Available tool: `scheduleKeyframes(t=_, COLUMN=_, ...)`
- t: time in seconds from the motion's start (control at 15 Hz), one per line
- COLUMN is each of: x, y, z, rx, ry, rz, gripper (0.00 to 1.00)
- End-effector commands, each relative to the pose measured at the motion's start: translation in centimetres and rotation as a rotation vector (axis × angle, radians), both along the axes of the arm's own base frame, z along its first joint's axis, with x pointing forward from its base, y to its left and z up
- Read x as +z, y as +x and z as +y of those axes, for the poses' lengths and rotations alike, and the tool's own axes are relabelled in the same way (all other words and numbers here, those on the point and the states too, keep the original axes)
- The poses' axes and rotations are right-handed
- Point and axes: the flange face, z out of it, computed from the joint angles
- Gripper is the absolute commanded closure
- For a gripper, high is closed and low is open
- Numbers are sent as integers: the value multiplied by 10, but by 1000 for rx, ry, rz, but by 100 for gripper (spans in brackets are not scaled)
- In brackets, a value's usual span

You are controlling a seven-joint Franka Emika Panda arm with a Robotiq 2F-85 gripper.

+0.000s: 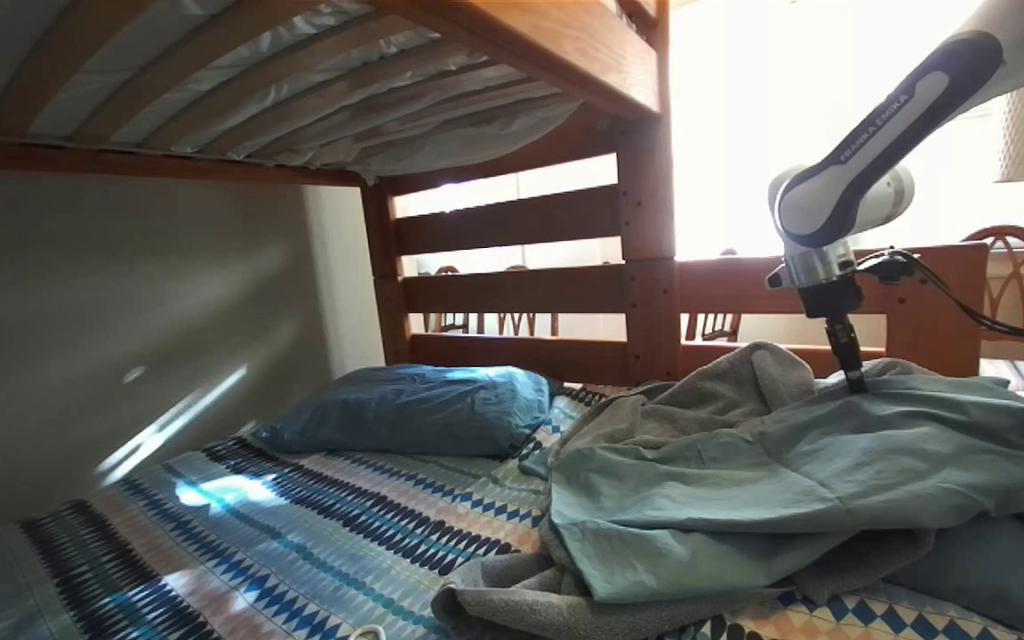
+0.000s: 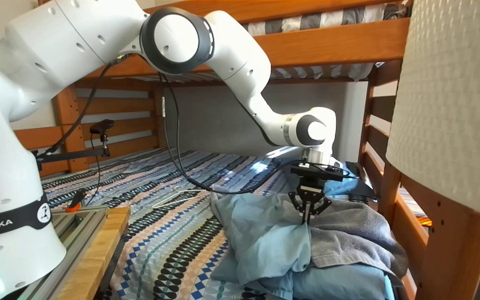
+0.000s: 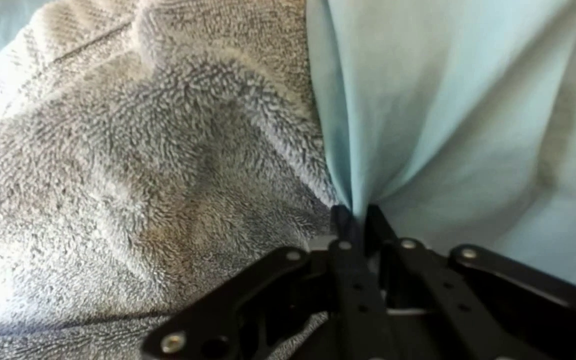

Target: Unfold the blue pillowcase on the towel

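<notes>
The black two-fingered end effector (image 3: 360, 217) is drawn narrow, pinching a gathered edge of the thin, wrinkled pale-blue cloth pillowcase (image 3: 453, 125). In both exterior views the pillowcase drapes over part of the plush grey towel (image 1: 708, 404), whose border shows beyond a pillowcase corner. Multicoloured patterned bedsheet (image 1: 299, 551) stretches from there toward the plain grey wall (image 1: 165, 284). A plump blue stuffed pillow (image 1: 423, 413) sits near the towel and brown wooden rails (image 1: 512, 292), under an upper bunk (image 1: 556, 49).
</notes>
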Motion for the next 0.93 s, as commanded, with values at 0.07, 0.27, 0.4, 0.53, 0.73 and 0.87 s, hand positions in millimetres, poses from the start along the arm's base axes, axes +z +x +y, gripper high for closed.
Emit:
scheduleKeyframes(t=0.07, x=39, y=20, z=2, rx=-16, ry=-17, rz=-85, gripper=100)
scheduleKeyframes(t=0.27, x=82, y=38, z=2, rx=-18, ry=-38, rz=-190, gripper=100)
scheduleKeyframes(t=0.4, x=112, y=53, z=4, rx=-9, ry=-63, rz=-289, gripper=100)
scheduleKeyframes(t=0.53, x=139, y=68, z=7, rx=6, ry=-93, rz=-391, gripper=100)
scheduleKeyframes(t=0.73, x=155, y=89, z=10, rx=21, ry=-122, rz=-505, gripper=100)
scheduleKeyframes(t=0.87, x=146, y=96, z=9, rx=21, ry=-120, rz=-505, gripper=100)
